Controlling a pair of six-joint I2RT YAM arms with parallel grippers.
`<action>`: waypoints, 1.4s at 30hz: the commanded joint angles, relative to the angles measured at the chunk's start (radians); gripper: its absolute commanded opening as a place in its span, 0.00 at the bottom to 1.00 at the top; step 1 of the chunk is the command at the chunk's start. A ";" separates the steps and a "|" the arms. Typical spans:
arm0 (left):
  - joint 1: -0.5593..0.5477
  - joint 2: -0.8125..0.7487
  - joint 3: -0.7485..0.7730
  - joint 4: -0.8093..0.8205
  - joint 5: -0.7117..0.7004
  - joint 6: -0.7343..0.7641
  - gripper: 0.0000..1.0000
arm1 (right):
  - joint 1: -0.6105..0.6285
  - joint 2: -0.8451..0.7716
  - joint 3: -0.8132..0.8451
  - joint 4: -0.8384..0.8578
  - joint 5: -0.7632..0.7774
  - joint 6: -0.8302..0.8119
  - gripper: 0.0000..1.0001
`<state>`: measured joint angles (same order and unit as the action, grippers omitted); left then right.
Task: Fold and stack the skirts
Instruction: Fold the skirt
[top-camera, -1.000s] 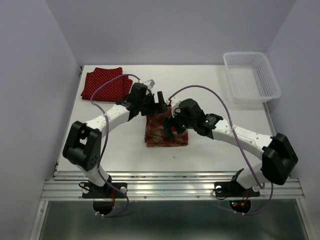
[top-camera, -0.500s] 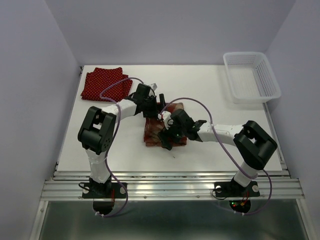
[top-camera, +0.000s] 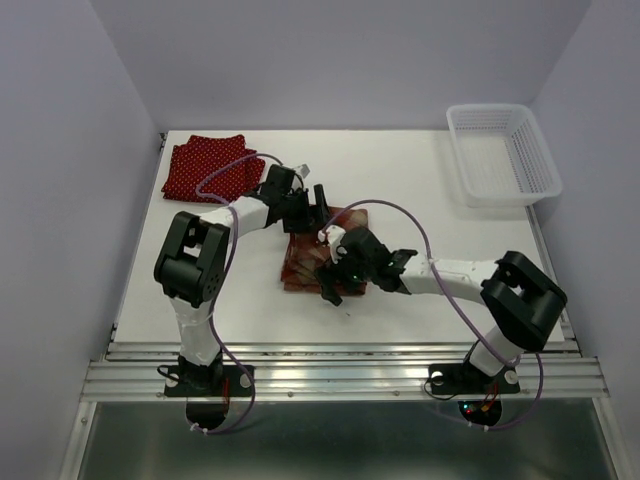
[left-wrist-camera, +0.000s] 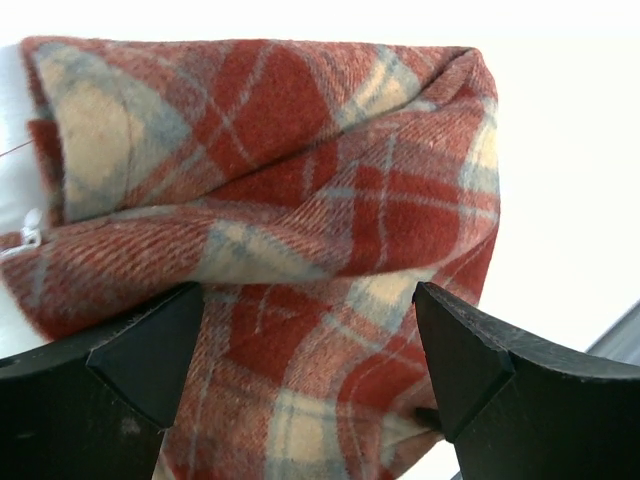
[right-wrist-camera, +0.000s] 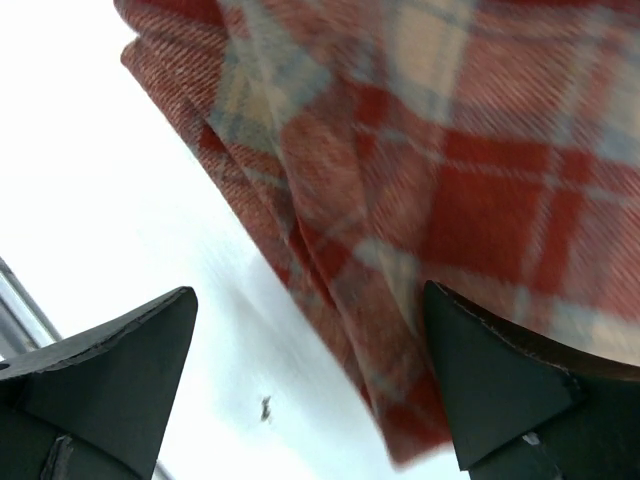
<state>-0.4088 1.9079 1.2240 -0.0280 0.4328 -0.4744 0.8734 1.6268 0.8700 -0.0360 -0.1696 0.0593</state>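
Covering much of the plaid skirt (top-camera: 305, 268) in the overhead view, the two arms leave only its near left part and a strip at the far right corner showing. It lies folded on the white table (top-camera: 420, 170), near the middle. At the far left corner sits a folded pile of dark red dotted cloth (top-camera: 205, 168). Whether that pile is one skirt or two cannot be told, and a purple cable (top-camera: 222, 165) crosses above its right edge. A white mesh basket (top-camera: 503, 155) stands at the far right, well apart from both.

The left gripper (top-camera: 308, 206) hangs over the far edge of the plaid skirt, with its fingers (left-wrist-camera: 130, 370) spread wide and nothing between them but the cloth below. In its wrist view the skirt fills the space between and beyond the fingers, its rounded fold facing away. The lower part is cut off by the frame. Whether the fingertips touch the cloth cannot be told.

The right gripper (top-camera: 335, 282) hangs at the near edge of the skirt, also fully spread and holding nothing. In its wrist view, which is blurred, one finger (right-wrist-camera: 510, 375) sits over the plaid and the other over bare table. The skirt's layered edge runs slantwise between them.
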 joint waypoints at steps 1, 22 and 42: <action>-0.022 -0.147 0.049 -0.067 -0.106 0.071 0.99 | 0.012 -0.146 0.073 -0.103 0.197 0.155 1.00; -0.220 -0.343 -0.306 0.019 -0.158 -0.064 0.99 | -0.212 -0.593 -0.055 -0.254 0.475 0.527 1.00; -0.220 -0.573 -0.486 -0.101 -0.385 -0.115 0.99 | -0.258 -0.009 0.345 -0.170 -0.038 0.166 1.00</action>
<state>-0.6331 1.4014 0.6968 -0.0341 0.1429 -0.6033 0.6212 1.5562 1.1091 -0.2836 -0.0181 0.3668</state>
